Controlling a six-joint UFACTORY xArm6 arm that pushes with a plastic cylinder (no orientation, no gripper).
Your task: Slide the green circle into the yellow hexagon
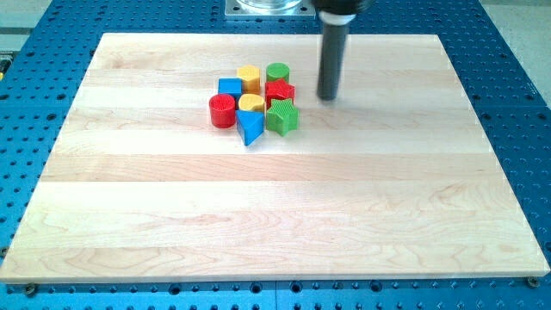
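Your tip sits on the tabletop, just to the view's right of the cluster, apart from every block. No claw on this rod, so nothing's held. The green circle is at the cluster's top right, a small gap from the yellow hexagon on its left. Below it sits the red star, then a green block.
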